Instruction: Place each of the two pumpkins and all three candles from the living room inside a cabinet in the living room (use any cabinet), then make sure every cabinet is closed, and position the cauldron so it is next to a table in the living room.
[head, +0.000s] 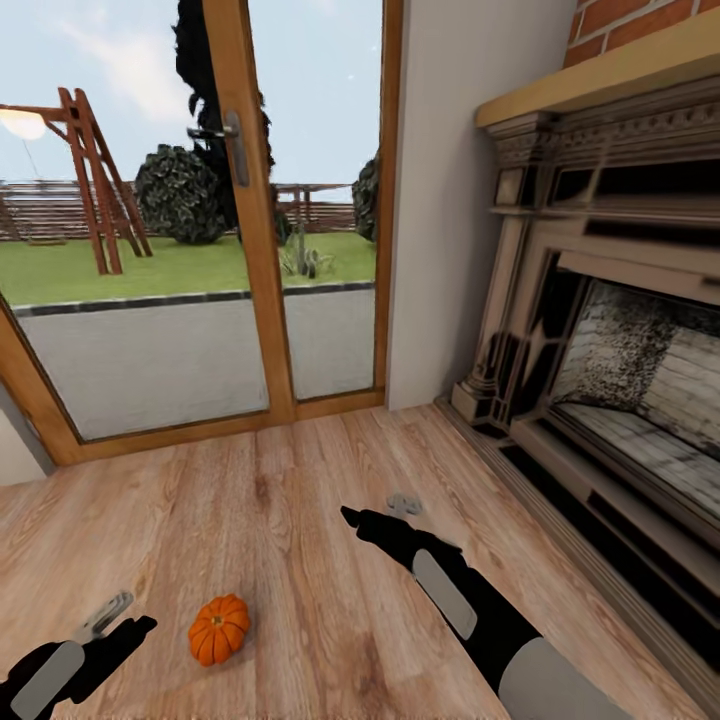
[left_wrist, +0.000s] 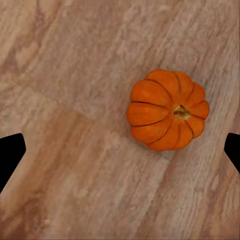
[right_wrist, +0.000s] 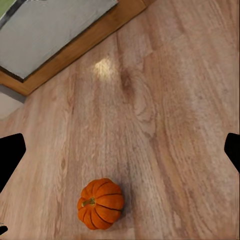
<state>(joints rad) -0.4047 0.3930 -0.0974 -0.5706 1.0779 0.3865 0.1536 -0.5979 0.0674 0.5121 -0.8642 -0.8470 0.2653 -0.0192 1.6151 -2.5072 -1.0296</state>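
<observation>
The pumpkin (head: 219, 629) sits on the wooden floor (head: 300, 500), just right of the left claw (head: 125, 622), the nearer one. Both it and the right claw (head: 375, 515) gape wide, empty.

Bare wooden floor (head: 300, 480) lies open all round the pumpkin (head: 219, 629), so a gripper could come at it from any side. The fireplace (head: 600, 350) walls off the right; the glass door (head: 200, 250) closes the far side.

Both arms are matte black with pale grey oval panels; the right black-fingered gripper (head: 372, 512) has small grey metal parts.
</observation>
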